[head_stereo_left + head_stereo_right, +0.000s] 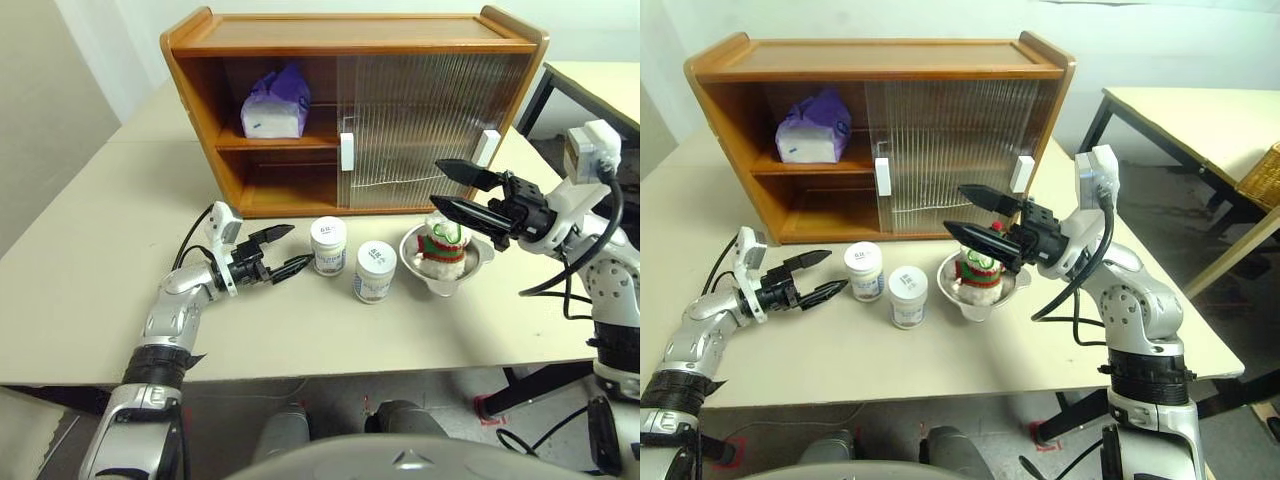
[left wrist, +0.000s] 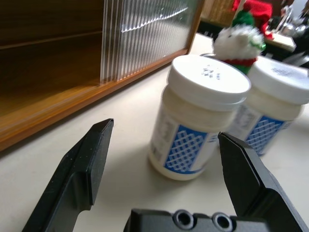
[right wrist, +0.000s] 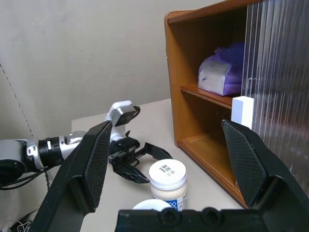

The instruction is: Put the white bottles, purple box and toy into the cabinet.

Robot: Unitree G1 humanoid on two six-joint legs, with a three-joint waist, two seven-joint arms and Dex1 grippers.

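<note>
Reaching low over the worktop (image 1: 90,270), the left gripper (image 1: 283,254) stands wide, just beside the nearer of the white bottles (image 1: 328,245); the purple box (image 1: 275,104) already sits in the cabinet (image 1: 350,45).

Its wrist view frames that bottle between the fingers (image 2: 89,162): advance squarely, close below the lid.

The right gripper (image 3: 171,159) hangs wide above the toy (image 1: 980,270).

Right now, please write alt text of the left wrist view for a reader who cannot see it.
The open left gripper faces a short white plastic jar with a blue-printed label on the beige table, not touching it. A second such jar and a white plush toy lie beyond, beside the wooden cabinet's ribbed sliding door.
</note>
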